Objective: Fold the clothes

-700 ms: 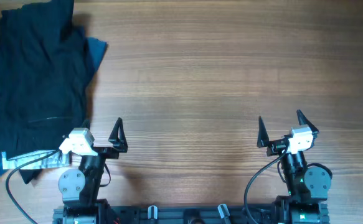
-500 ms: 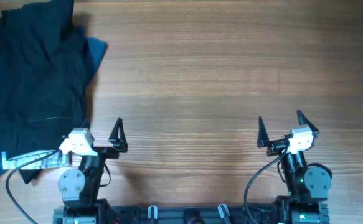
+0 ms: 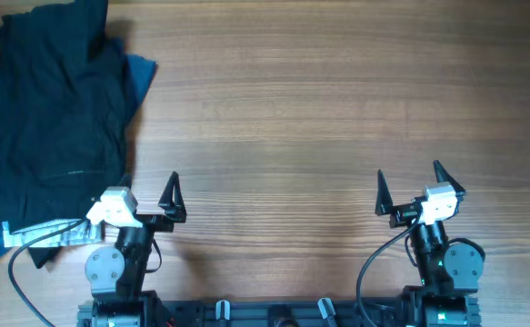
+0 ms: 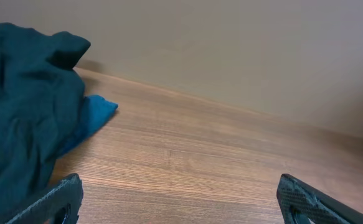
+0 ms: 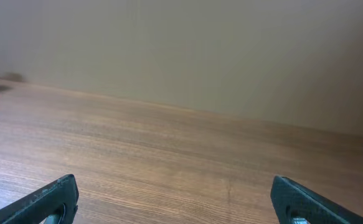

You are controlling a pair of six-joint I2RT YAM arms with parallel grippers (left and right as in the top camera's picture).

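Observation:
A heap of clothes lies at the table's far left: black soft-fabric shorts (image 3: 51, 109) on top, with dark blue garments (image 3: 140, 73) poking out at its right edge and along the left edge. In the left wrist view the dark heap (image 4: 19, 106) fills the left side, a blue corner (image 4: 97, 112) beside it. My left gripper (image 3: 151, 195) is open and empty near the front edge, just right of the heap's near end. My right gripper (image 3: 410, 189) is open and empty at the front right, far from the clothes. A pale blue, denim-like garment shows at the heap's near end.
The wooden table (image 3: 319, 109) is bare wood from the middle to the right. The edge of a pale blue garment and a black cable (image 3: 24, 272) lie by the left arm's base. A plain beige wall (image 5: 181, 50) stands behind the table.

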